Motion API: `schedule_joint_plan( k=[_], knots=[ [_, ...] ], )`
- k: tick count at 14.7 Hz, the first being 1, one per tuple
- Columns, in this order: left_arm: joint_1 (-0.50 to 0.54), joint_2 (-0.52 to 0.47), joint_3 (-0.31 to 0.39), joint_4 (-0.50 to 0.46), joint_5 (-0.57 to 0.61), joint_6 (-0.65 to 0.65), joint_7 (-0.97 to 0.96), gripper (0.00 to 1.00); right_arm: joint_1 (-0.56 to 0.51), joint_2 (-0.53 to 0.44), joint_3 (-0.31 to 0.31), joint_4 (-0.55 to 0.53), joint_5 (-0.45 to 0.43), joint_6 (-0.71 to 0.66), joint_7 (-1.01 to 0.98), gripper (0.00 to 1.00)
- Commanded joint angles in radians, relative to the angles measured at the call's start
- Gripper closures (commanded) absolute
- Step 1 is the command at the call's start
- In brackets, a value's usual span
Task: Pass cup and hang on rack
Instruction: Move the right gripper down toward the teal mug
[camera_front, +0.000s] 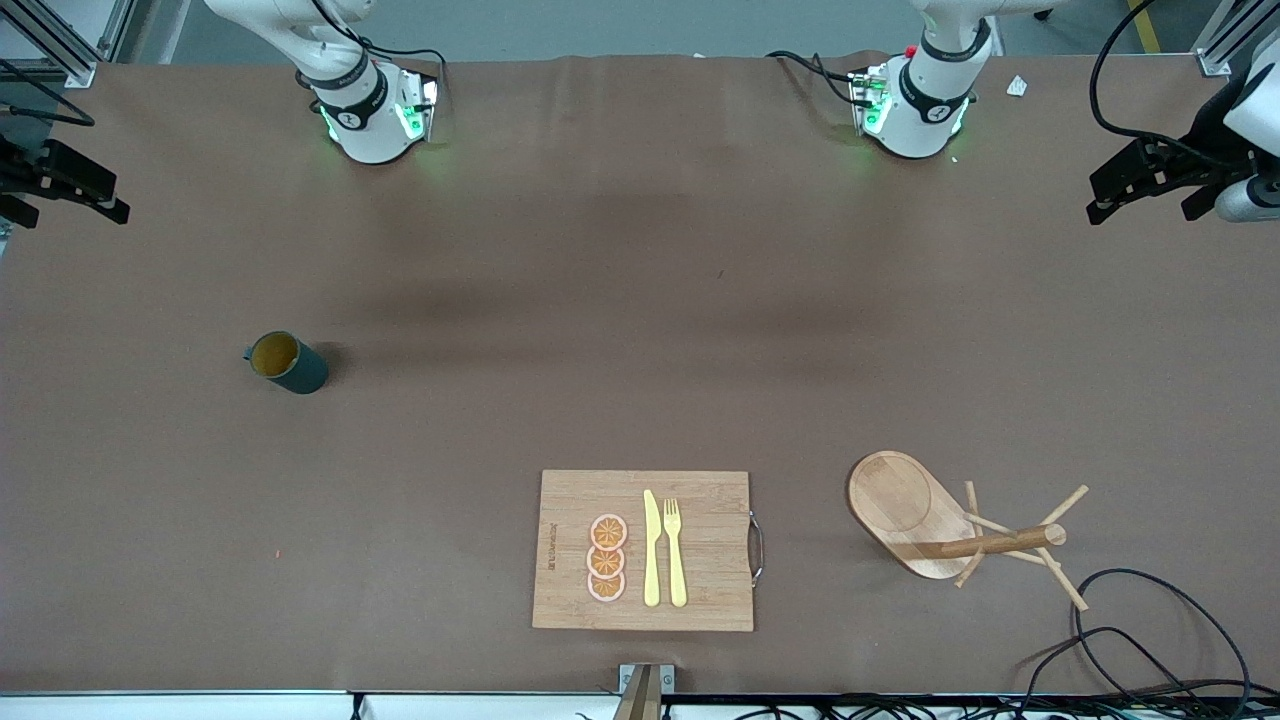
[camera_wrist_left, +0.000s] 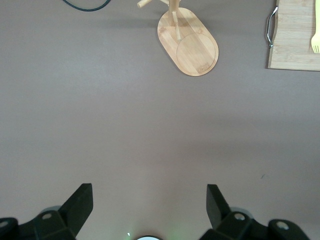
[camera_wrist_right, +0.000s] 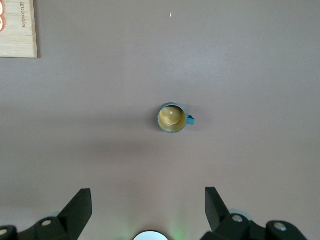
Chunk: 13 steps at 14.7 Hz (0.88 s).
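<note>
Right gripper (camera_wrist_right: 148, 207): fingers spread wide, empty, raised at its own end of the table; arm waiting.
Left gripper (camera_wrist_left: 150, 205): fingers spread wide, empty, raised at its own end of the table.
Cup (camera_front: 287, 363): upright on the table (camera_front: 560, 330) toward the right arm's end, well apart from both grippers.
Rack (camera_front: 945, 525): standing toward the left arm's end, pegs bare, beside the cutting board (camera_front: 645, 550).
Cutting board: carries orange slices (camera_front: 607, 558), knife (camera_front: 651, 548), fork (camera_front: 675, 550).

We see a brown table (camera_front: 640, 300) bearing the cup (camera_front: 287, 362), a cutting board (camera_front: 700, 600) and the rack (camera_front: 905, 510) standing upright
</note>
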Motion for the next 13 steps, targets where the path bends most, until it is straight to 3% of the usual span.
schedule_joint_plan(
  k=[1,13],
  knots=[
    [0.003,0.007,-0.001,0.015,-0.015,-0.015,0.011,0.00,-0.008,-0.012,0.009,-0.014,-0.012,0.002,-0.006,0.00],
    [0.008,0.033,0.000,0.061,-0.013,-0.015,0.008,0.00,-0.017,0.026,0.008,-0.004,-0.005,0.011,-0.003,0.00]
  ],
)
